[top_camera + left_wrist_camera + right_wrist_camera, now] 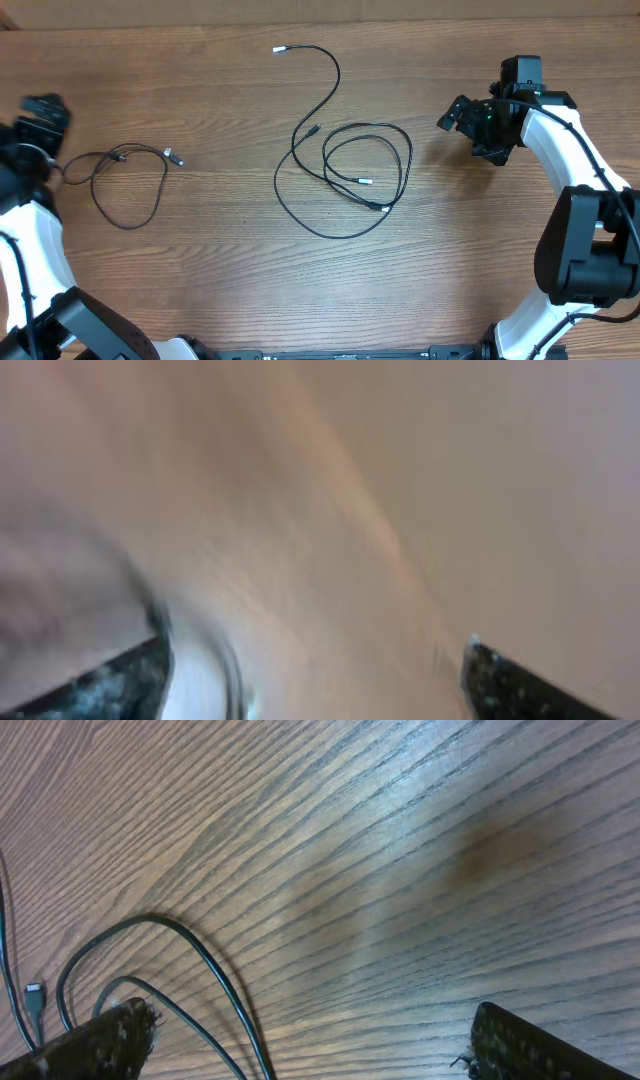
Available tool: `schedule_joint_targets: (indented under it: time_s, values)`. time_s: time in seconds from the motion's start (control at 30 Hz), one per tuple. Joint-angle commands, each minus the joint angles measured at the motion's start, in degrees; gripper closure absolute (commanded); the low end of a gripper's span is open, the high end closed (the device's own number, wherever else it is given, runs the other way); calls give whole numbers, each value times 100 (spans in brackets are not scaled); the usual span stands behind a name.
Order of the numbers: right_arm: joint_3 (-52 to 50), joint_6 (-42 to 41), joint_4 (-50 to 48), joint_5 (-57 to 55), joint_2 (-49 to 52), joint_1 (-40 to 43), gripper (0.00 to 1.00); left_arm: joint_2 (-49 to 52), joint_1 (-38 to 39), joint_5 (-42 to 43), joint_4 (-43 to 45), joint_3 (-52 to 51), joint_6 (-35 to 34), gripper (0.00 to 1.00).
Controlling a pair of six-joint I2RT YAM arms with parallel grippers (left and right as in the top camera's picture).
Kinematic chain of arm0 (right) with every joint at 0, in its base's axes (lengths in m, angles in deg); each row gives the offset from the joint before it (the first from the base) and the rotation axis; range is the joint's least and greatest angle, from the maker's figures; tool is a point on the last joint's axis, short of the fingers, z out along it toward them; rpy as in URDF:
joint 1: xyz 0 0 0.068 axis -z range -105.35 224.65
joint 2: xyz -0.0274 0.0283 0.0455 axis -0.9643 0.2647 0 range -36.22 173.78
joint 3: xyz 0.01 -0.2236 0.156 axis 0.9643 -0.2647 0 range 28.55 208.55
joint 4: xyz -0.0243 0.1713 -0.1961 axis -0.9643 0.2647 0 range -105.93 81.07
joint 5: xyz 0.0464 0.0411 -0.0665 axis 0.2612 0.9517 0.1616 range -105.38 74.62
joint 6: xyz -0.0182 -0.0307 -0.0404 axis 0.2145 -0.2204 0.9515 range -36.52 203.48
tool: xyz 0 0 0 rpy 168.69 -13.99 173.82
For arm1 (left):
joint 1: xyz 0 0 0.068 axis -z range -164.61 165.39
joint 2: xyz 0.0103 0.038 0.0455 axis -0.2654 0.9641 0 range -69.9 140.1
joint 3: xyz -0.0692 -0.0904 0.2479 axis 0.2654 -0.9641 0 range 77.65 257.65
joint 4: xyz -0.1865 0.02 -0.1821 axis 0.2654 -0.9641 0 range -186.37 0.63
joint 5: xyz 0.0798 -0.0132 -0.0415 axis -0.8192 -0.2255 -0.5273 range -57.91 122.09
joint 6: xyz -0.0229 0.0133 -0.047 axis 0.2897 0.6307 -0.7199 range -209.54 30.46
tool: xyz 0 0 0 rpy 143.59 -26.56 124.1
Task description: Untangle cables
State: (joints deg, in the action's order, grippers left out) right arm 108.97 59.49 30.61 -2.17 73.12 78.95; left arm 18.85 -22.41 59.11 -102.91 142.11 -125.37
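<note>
Overhead view: a brown wood-grain table [220,90]. Just right of centre lies a tangle of thin black cables [345,178], overlapping loops with small silver plug tips, and one strand runs up toward 12 o'clock. At 9 o'clock a smaller looped black cable [165,180] lies well apart from the tangle. The black left gripper [40,120] sits at the 9 o'clock edge near that small loop; whether it touches the loop cannot be told. The black right gripper [458,113], on its white arm, is at 2 o'clock, near the tangle but apart from it.

Left wrist view: heavily blurred. The left gripper [315,680] shows two dark fingertips [120,680] at 7 and 5 o'clock, spread wide, with nothing clearly between them.

Right wrist view: the right gripper [310,1050] is wide and empty, with bare wood between its fingertips [530,1045]. Black cable loops [200,950] curve in at 8 o'clock, and a small plug [35,995] lies at 9 o'clock.

The cords look light, limp and thin, and probably slide easily on the wood. A pinch near a plug end or on an outer loop seems best.

No brand, label or writing can be read.
</note>
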Motion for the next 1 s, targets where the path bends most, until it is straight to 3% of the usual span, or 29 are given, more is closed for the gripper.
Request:
schedule_joint_targets:
  time_s: [0.0, 0.07, 0.1, 0.2, 0.4, 0.57, 0.67, 0.8, 0.97]
  values:
    - [92, 0, -13, -31, -142, -4, 0, 192, 391, 737, -839, -68, 713, 53]
    - [92, -2, -13, -31, -142, -4, 0, 284, 678, 640, -1401, -72, 1012, 85]
    - [92, -2, -13, -31, -142, -4, 0, 345, 833, 584, -1604, -72, 1143, 96]
    - [92, -2, -13, -31, -142, -4, 0, 566, 1403, 98, -2079, -72, 1604, 96]
    - [92, 0, -13, -31, -142, -4, 0, 1233, 2398, -1764, -2216, -72, 1655, 95]
    - [92, 0, -13, -31, -142, -4, 0, 1766, 2577, -1976, -2022, -72, 1652, 91]
    - [92, 0, -13, -31, -142, -4, 0, 2175, 2583, -1974, -1939, -72, 1641, 96]
    - [92, 0, -13, -33, -142, -4, 0, 2540, 2559, -2000, -1742, -72, 1508, 95]
    - [92, -2, -13, -31, -142, -4, 0, 2675, 2457, -3018, -1635, -72, 1504, 93]
